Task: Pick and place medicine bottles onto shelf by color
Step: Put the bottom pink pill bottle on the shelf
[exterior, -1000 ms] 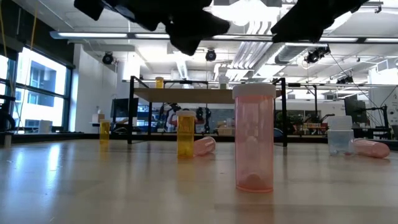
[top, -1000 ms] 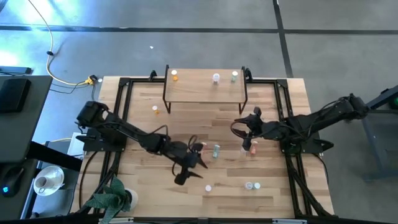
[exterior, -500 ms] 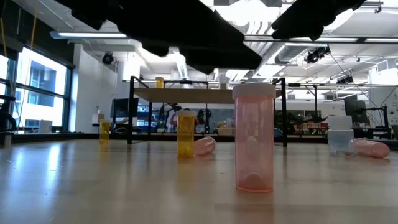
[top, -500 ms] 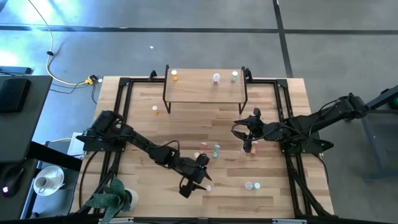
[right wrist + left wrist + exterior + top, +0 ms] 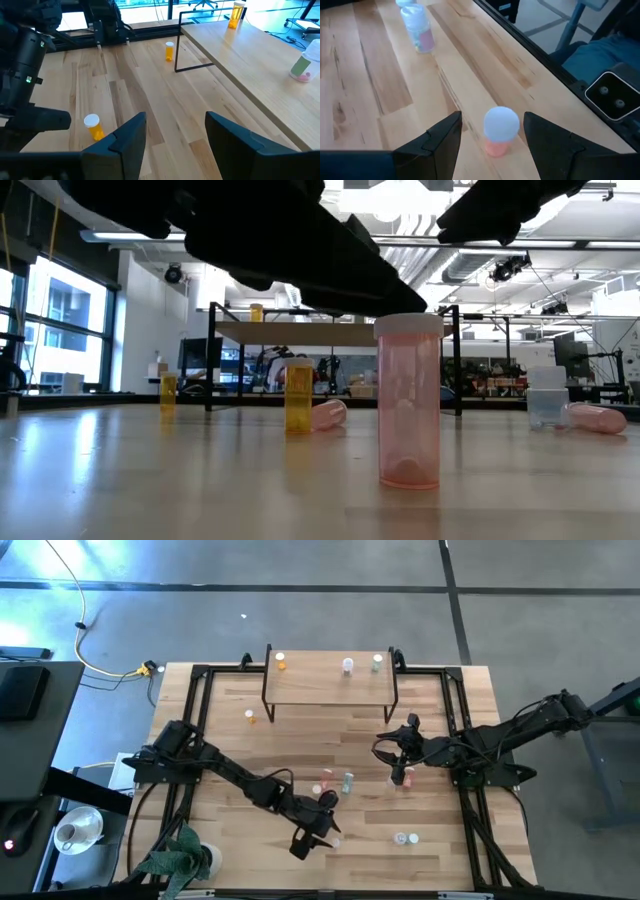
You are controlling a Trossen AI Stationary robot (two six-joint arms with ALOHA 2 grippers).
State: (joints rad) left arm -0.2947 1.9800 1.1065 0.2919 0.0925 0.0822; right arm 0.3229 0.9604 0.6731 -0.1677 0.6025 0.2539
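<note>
My left end effector (image 5: 490,137) reaches low over the bench (image 5: 230,755), fingers spread either side of a pink bottle (image 5: 501,131).

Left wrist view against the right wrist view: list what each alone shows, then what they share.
Only the left wrist view: a pink bottle upright between the left gripper's open fingers, and a pale bottle farther off.

Only the right wrist view: the shelf with an orange bottle and a clear, green-labelled one on it, plus two orange bottles on the table.

Both: the wooden table and open fingers; the right gripper holds nothing.
</note>
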